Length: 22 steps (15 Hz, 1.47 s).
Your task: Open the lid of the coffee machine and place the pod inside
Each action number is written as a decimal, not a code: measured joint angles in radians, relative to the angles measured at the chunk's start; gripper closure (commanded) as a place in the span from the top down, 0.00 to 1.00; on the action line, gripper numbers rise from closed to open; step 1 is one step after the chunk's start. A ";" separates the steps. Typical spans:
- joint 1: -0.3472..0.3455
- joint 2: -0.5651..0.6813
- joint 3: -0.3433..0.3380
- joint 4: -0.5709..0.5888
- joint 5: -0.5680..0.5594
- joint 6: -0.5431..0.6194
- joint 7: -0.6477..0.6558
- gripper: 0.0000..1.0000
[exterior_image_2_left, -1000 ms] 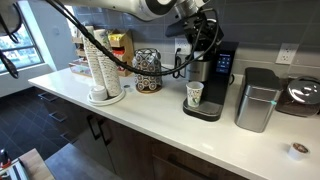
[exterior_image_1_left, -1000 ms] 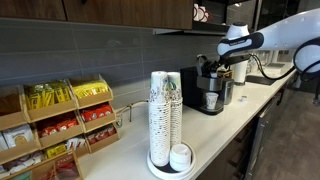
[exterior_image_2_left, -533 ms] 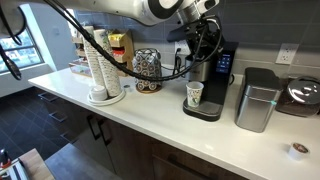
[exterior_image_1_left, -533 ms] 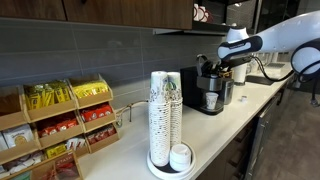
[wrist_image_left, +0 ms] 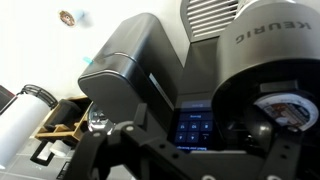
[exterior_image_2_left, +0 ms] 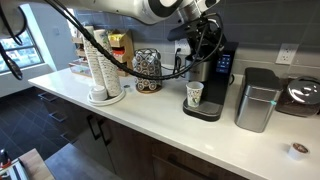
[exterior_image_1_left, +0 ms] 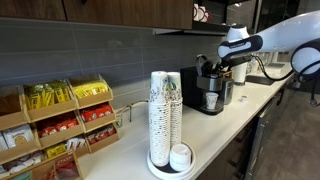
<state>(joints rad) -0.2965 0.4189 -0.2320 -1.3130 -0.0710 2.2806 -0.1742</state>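
The black coffee machine with a silver-grey front stands on the white counter in both exterior views. A paper cup stands under its spout. In the wrist view I look down on the machine. Its rounded brew head front is marked KEURIG, and the lid looks raised. Below it a pod with a foil top lies in the round chamber. The lit touch screen sits between my fingers. My gripper hovers just above the machine top, open and empty; it shows in both exterior views.
A grey metal bin stands beside the machine. Tall stacks of paper cups, a snack rack and a patterned canister stand along the counter. A small round item lies near the counter's edge.
My gripper has shifted only slightly above the machine top. Nothing else has moved.
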 measured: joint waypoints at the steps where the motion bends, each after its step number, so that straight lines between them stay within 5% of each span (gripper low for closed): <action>1: 0.000 -0.005 0.000 0.000 0.000 -0.001 -0.002 1.00; 5: 0.000 -0.065 0.006 -0.015 0.012 -0.012 -0.062 1.00; 14: -0.009 -0.364 0.038 -0.211 0.217 -0.160 -0.457 1.00; 22: 0.012 -0.515 0.020 -0.362 0.221 -0.242 -0.485 1.00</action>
<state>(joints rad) -0.2847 -0.0963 -0.2119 -1.6750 0.1500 2.0385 -0.6592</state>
